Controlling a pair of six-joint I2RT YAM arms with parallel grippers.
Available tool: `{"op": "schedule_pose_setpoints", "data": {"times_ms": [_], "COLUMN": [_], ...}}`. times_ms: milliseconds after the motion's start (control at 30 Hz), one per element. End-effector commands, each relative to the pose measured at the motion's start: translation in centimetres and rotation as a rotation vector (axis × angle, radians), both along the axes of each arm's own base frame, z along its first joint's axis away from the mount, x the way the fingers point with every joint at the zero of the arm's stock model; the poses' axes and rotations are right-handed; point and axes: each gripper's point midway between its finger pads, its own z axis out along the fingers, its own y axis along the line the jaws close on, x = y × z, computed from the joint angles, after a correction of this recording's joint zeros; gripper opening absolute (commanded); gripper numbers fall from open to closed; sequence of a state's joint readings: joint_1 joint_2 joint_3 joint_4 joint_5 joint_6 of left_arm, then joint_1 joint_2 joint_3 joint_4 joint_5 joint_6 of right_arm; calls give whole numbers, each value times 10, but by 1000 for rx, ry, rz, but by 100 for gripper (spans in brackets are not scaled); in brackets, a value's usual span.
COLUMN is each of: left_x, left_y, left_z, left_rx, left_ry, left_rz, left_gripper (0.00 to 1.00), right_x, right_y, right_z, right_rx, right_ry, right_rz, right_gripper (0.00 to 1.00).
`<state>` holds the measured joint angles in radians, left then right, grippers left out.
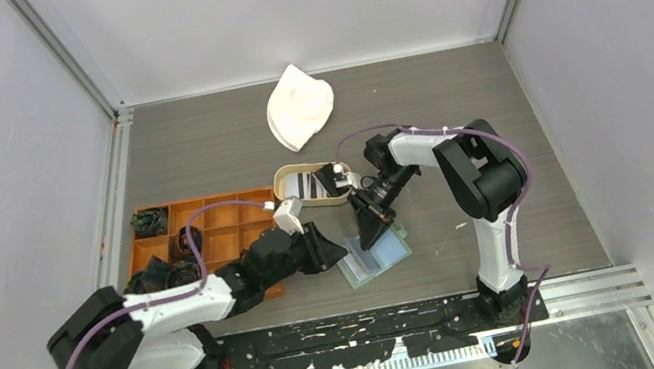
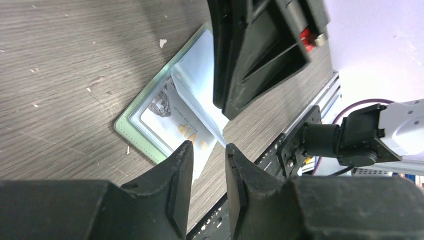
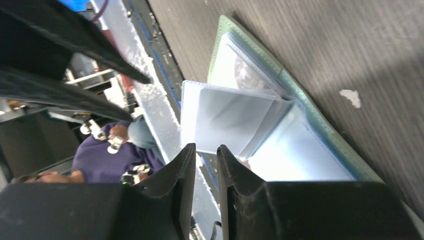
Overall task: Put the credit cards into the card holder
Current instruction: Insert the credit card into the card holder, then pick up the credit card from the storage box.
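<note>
Open card holder (image 1: 379,259) lies just beyond both jaws' tips.

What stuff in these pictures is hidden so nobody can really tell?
- Top view: the right gripper covers part of the card holder.
- Left wrist view: print on the card is partly behind the pocket flap and the left gripper.
- Right wrist view: whether the right gripper pinches the pocket flap; its tips hide it.
</note>
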<state>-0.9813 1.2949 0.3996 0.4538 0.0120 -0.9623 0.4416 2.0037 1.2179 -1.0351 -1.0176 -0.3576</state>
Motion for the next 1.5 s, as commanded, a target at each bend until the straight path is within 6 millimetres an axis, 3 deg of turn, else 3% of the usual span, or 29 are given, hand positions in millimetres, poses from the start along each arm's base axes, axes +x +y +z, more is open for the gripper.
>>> {"op": "schedule_pose_setpoints", "data": {"times_ms": [0, 133, 300, 467, 633, 800, 933, 1033, 1133, 1200, 1233, 1300, 1367, 1467], "left_x": [2, -2, -10, -14, -11, -8, -8, -6, -2, 0, 1, 6, 10, 17], "left_y": [25, 18, -7, -29, -34, -21, -10, -7, -9, -10, -10, -6, -3, 5], "left_z": [8, 23, 31, 21, -1, -37, -53, -51, -31, -11, -1, 18, 37, 59], "left_rx": [50, -8, -70, -61, 0, 126, 165, 161, 135, 118, 116, 123, 117, 114], "left_ry": [-52, -65, -51, -28, 11, 81, 120, 110, 41, -23, -53, -131, -211, -319], "left_rz": [54, 22, -59, -112, -104, -45, -22, -18, -40, -64, -75, -75, -85, -68], "left_gripper": [30, 29, 24, 21, 19, 17, 17, 18, 21, 25, 27, 30, 35, 54], "right_x": [16, 20, 19, 17, 18, 23, 34, 48, 74, 93, 102, 121, 128, 126], "right_y": [4, 3, 3, 4, 6, 6, 1, -6, -16, -25, -29, -33, -27, -3], "right_z": [-7, -18, -27, -33, -28, -3, 28, 54, 86, 115, 132, 157, 173, 178], "right_rx": [-71, -162, -238, -282, -275, -215, -151, -129, -140, -145, -145, -133, -53, 83], "right_ry": [-166, -243, -296, -304, -299, -354, -483, -636, -893, -1089, -1188, -1316, -1304, -1139], "right_rz": [-18, -1, 42, 60, 59, 59, 41, 15, -48, -86, -107, -209, -269, -263], "right_gripper": [25, 19, 16, 16, 16, 16, 16, 17, 19, 28, 45, 93, 99, 99]}}
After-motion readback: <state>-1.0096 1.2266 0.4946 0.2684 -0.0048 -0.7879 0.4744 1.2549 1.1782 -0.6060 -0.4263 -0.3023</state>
